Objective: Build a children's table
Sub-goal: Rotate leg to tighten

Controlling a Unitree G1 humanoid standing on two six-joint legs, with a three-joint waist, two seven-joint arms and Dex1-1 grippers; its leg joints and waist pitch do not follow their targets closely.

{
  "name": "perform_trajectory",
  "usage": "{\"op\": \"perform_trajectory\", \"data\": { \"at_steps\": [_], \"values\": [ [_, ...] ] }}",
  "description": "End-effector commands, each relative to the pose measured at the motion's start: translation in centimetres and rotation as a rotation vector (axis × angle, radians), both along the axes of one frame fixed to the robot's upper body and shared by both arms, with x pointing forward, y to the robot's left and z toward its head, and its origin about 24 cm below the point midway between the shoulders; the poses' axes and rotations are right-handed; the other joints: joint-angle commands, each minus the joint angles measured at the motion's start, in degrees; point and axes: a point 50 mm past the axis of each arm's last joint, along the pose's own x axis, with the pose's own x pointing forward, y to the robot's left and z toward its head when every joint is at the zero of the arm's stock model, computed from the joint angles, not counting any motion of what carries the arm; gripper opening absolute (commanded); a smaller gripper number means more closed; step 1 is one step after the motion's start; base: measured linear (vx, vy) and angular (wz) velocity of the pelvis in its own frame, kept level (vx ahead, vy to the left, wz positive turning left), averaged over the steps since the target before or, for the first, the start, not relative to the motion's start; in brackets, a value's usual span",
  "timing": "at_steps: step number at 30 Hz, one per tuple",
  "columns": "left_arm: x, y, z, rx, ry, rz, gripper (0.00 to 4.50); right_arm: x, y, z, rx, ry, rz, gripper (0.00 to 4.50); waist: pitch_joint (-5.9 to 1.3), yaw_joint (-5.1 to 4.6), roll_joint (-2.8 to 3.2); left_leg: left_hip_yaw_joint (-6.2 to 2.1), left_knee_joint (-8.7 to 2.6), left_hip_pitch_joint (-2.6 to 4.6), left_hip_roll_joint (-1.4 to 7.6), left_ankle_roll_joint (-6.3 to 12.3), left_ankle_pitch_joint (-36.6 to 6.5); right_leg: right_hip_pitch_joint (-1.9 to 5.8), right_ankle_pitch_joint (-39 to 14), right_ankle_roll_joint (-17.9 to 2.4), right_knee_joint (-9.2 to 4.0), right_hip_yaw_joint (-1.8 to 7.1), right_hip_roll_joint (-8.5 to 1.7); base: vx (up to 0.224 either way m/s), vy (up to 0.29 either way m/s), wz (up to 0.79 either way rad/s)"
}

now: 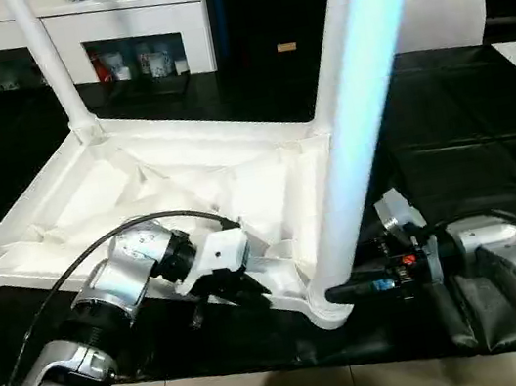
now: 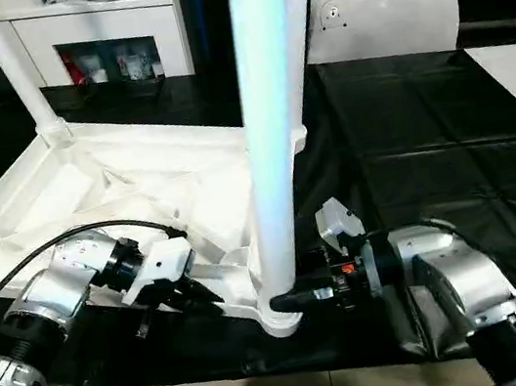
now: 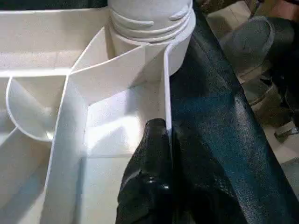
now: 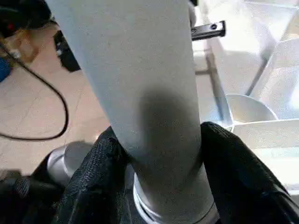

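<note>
The right pincer (image 4: 159, 172) is clasping the base of a long white tapered tube leg (image 1: 351, 128) standing in the near corner socket. The left pincer (image 3: 161, 154) is pinching the rim of the upturned white ribbed plastic tabletop (image 1: 90, 196), which is lying on black sheeting (image 1: 467, 138).

The room is dim at floor level, the black mat (image 1: 472, 167) swallowing most of the light, while the white tabletop (image 1: 138, 188) glows against it, its ribbed hollows nearly washed out. The brightest thing is the near leg (image 1: 359, 87), blown out to a pale blue-white glare along its length, edges soft. Light seems to fall from above: beneath the tabletop's near rim lies a dark shadow, and the silver forearms carry small highlights on top. Close in at the right wrist, the same leg (image 4: 149, 93) reads grey and blurred, with a soft dark patch just above the black fingers (image 4: 243, 182). Behind the tabletop, the white cabinet (image 1: 112, 29) is evenly lit.
</note>
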Motion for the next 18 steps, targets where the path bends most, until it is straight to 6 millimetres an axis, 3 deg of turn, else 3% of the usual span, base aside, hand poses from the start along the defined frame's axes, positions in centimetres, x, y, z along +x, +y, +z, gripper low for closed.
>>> {"op": "perform_trajectory", "data": {
  "at_steps": [1, 2, 3, 4, 5, 7, 9, 11, 14, 18],
  "values": [
    [0.6, -2.1, 0.2, -0.043, -0.035, 0.056, 0.00, 0.3, 1.9, -0.1, 0.015, -0.013, -0.111, 2.04, -3.25, -0.29, -0.22, -1.72, -4.10, 1.87, 3.93, 0.60, -13.97, 1.36, -12.43, -12.45, -4.94, 2.53, -5.26, 0.000, 0.000, 0.00],
    [0.9, -2.5, 0.2, -0.063, -0.049, 0.104, 0.00, 0.4, 2.5, -0.5, -0.008, -0.007, -0.162, 2.04, -3.02, -0.68, -0.30, -1.82, -4.30, 1.99, 3.81, -0.60, -15.62, 1.06, -15.26, -11.89, -5.17, 2.60, -5.19, 0.000, 0.000, 0.00],
    [1.2, -2.9, 0.2, -0.081, -0.057, 0.148, 0.00, 0.5, 3.0, -0.7, -0.025, 0.000, -0.203, 2.04, -3.02, -0.68, -0.30, -1.82, -4.30, 1.99, 3.81, -0.60, -15.62, 1.06, -15.26, -11.89, -5.17, 2.60, -5.19, 0.000, 0.000, 0.00],
    [1.3, -3.1, 0.2, -0.093, -0.060, 0.172, 0.00, 0.6, 3.3, -0.9, -0.035, 0.007, -0.225, 2.04, -2.84, -1.09, -0.51, -2.15, -4.38, 2.19, 3.51, -2.03, -17.67, 1.08, -22.21, -9.96, -5.83, 2.66, -5.59, 0.000, 0.000, 0.00],
    [1.5, -3.4, 0.2, -0.101, -0.061, 0.203, 0.00, 0.8, 3.6, -1.0, -0.035, 0.012, -0.265, 2.04, -2.81, -1.34, -0.57, -2.36, -4.40, 2.24, 3.59, -2.40, -18.26, 1.02, -24.76, -8.93, -6.14, 2.73, -5.68, 0.000, 0.000, 0.00],
    [2.1, -4.3, 0.2, -0.125, -0.061, 0.301, 0.00, 1.6, 4.6, -1.3, -0.034, 0.025, -0.383, 2.02, -2.69, -2.03, -0.35, -2.46, -4.64, 2.30, 3.60, -2.88, -19.63, 0.69, -25.54, -8.68, -6.16, 2.70, -5.47, 0.000, 0.000, 0.00],
    [2.5, -5.0, 0.2, -0.141, -0.054, 0.389, 0.00, 2.0, 5.5, -1.6, -0.054, 0.037, -0.454, 2.00, -2.77, -2.66, -0.39, -2.65, -4.85, 1.97, 3.40, -3.44, -20.11, 0.93, -25.19, -8.36, -5.99, 2.45, -5.33, 0.000, 0.000, 0.00],
    [2.8, -5.4, 0.2, -0.137, -0.057, 0.449, 0.00, 2.1, 6.1, -1.8, -0.068, 0.039, -0.479, 1.98, -2.80, -3.36, -0.43, -2.66, -4.83, 2.23, 3.37, -3.38, -20.83, 0.65, -24.25, -8.58, -6.11, 2.54, -5.39, 0.000, 0.000, 0.00],
    [3.7, -6.8, 0.5, -0.184, -0.053, 0.651, 0.00, 3.2, 7.4, -1.9, -0.106, 0.050, -0.633, 1.96, -2.84, -3.80, -0.20, -2.53, -4.74, 2.27, 3.28, -3.23, -20.57, 0.53, -21.84, -9.59, -6.04, 2.67, -5.32, 0.000, 0.000, 0.00],
    [3.6, -7.3, 0.7, -0.199, -0.059, 0.704, 0.00, 3.6, 7.8, -2.0, -0.125, 0.054, -0.682, 1.96, -2.95, -3.98, -0.11, -2.45, -4.78, 2.07, 3.15, -2.12, -19.38, 0.87, -19.10, -9.34, -6.17, 2.76, -5.16, 0.000, 0.000, 0.00]
  ]
}}
